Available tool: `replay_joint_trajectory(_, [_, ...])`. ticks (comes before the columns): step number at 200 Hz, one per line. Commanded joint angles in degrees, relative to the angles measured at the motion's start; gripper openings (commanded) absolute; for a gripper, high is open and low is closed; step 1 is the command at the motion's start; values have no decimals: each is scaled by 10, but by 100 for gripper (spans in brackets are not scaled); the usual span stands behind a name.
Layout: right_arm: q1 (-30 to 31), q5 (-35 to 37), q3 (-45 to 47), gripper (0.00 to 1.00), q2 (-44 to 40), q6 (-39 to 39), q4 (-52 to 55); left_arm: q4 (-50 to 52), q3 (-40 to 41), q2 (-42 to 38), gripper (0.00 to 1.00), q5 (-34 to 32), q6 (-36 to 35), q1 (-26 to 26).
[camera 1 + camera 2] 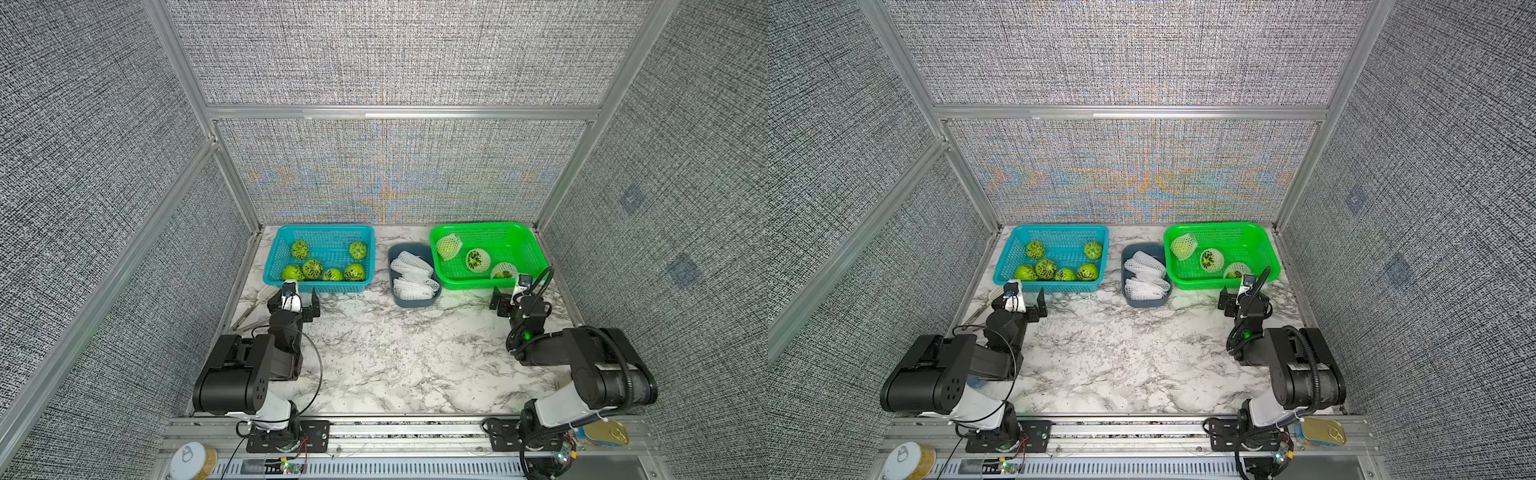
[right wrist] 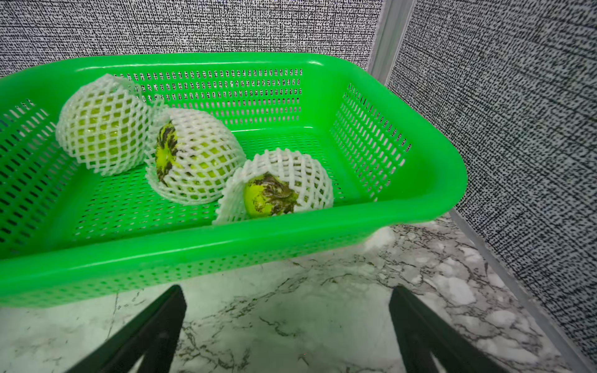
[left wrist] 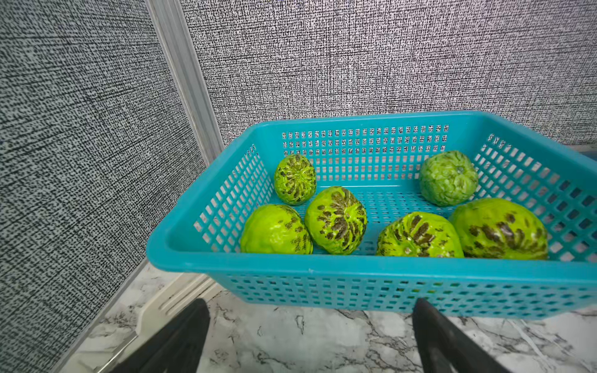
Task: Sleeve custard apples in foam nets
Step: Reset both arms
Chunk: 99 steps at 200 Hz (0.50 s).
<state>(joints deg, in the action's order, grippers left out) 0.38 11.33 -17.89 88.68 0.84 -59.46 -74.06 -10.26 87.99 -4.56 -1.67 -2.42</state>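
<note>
Six custard apples lie bare; left gripper and right gripper gape empty.
Bumpy skin could snag the foam nets, tearing mesh.

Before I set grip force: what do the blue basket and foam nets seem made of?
The blue basket: likely moulded plastic, smooth, faintly glossy; uniform colour, gridded holes. The foam nets: apparently soft white foam mesh, matte; diamond holes, rumpled pile.
</note>
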Motion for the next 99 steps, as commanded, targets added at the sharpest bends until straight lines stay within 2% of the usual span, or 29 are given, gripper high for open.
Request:
replay_joint_trajectory(1, [0,-4,0,99,-1,3,-4,-21,-1,0,99,2,-4,1])
replay_joint_trajectory(27, [1,-3,0,99,-2,3,-6,-34,4,1,99,-26,1,0])
replay_joint_trajectory(67, [0,-5,-3,99,2,3,-1,-34,5,0,99,-27,2,0])
replay_joint_trajectory(99, [-12,-33,-15,99,7,9,17,-37,7,-1,99,-27,2,-1])
